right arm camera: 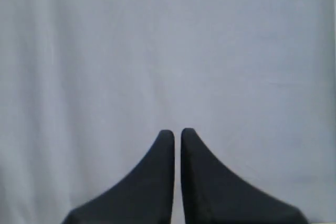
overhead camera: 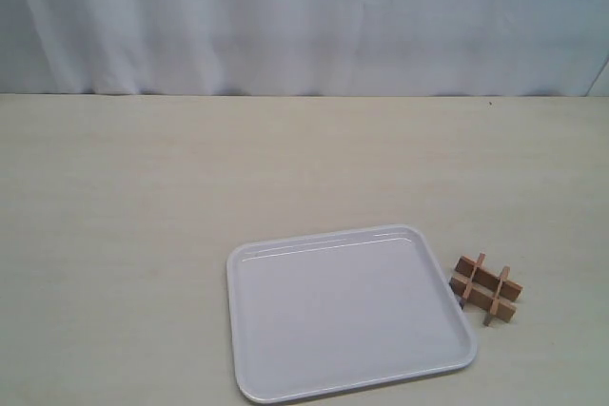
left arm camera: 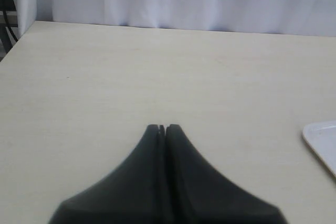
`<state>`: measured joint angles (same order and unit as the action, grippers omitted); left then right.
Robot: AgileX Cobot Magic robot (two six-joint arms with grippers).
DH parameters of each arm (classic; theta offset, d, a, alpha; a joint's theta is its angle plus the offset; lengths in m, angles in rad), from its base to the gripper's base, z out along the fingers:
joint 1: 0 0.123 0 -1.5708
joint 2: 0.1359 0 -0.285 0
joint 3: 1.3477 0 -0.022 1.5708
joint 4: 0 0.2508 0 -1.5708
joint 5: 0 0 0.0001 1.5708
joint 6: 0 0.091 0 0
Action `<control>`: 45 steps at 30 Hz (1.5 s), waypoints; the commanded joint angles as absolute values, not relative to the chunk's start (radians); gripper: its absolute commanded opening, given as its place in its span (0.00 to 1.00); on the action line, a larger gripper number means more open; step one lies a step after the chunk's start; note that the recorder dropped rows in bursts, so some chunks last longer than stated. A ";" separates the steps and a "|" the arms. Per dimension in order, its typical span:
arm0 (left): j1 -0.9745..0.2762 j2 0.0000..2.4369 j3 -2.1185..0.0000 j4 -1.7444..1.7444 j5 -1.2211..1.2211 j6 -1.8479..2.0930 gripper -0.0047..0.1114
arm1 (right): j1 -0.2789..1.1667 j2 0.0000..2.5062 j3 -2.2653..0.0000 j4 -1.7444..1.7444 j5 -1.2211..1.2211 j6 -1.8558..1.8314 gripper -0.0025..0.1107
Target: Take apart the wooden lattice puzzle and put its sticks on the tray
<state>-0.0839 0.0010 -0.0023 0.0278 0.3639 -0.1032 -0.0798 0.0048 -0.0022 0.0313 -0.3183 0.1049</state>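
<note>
The white tray (overhead camera: 347,311) lies flat near the table's front edge, with nothing on it. Just right of it sits the wooden lattice puzzle (overhead camera: 486,287), its four notched sticks still crossed two by two. Neither arm shows in the exterior view. In the left wrist view my left gripper (left arm camera: 162,128) is shut with nothing in it, over bare table, and a corner of the tray (left arm camera: 321,139) shows at the edge. In the right wrist view my right gripper (right arm camera: 177,132) is shut but for a thin slit and empty, facing only the white curtain.
A pale wooden table (overhead camera: 190,187) fills the scene, backed by a white curtain (overhead camera: 304,16). The table's left edge and a dark stand (left arm camera: 6,3) show in the left wrist view.
</note>
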 commanded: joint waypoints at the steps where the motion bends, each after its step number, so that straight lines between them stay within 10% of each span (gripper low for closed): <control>1: -0.083 0.000 0.000 0.033 0.362 -0.102 0.04 | -0.078 0.000 0.000 0.108 -0.422 0.452 0.06; 8: -0.083 0.000 0.000 0.037 0.362 -0.102 0.04 | -0.078 0.039 -0.050 0.157 -0.666 0.613 0.06; 22: -0.083 0.000 0.000 0.037 0.360 -0.102 0.04 | -0.078 0.743 -0.682 -0.263 -0.018 0.292 0.06; 45: -0.083 0.000 0.000 0.037 0.360 -0.102 0.04 | 0.138 1.490 -0.884 -0.337 0.630 0.119 0.06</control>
<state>-0.0839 0.0010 -0.0023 0.0278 0.3639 -0.1032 0.1331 1.4633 -0.8757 -0.3340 0.6021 0.1307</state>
